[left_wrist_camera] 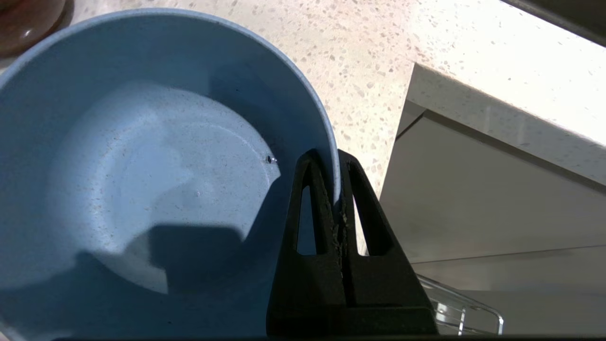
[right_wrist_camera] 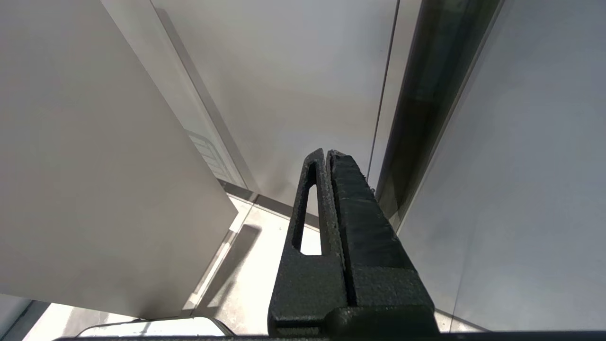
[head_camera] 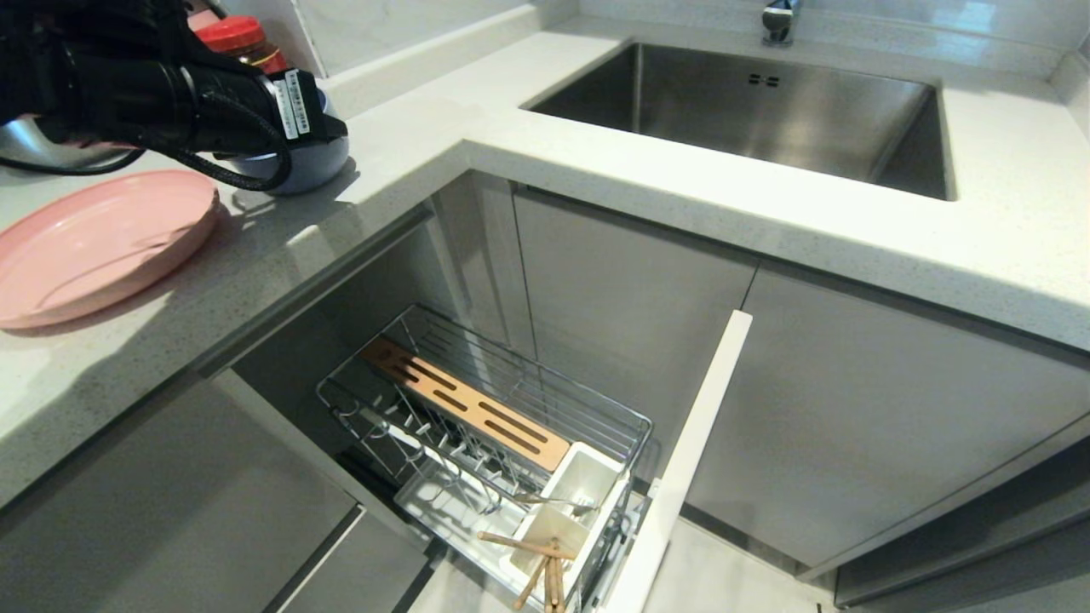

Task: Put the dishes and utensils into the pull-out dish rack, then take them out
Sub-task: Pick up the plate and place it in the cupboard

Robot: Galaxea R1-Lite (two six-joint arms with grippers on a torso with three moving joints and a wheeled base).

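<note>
A: Chopsticks [head_camera: 541, 569] and a slim metal utensil [head_camera: 553, 502] already stood in the white cups of the wire dish rack [head_camera: 409, 409]. Dishes?

B: Both on the speckled countertop [head_camera: 281, 255]. The left gripper [left_wrist_camera: 337, 189] pinched the matte pale-blue bowl [left_wrist_camera: 142, 166] by its rim; the flat pink plate [head_camera: 94, 243] waited beside. The right gripper [right_wrist_camera: 328, 158] hung closed, empty.

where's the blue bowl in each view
Head view: bowl at upper left on the counter, mostly hidden behind the left arm, beside the pink plate.
Left wrist view: bowl fills the left side, its rim pinched by the left gripper.
Right wrist view: not in it.
Shared landmark: the speckled counter under the bowl.
</note>
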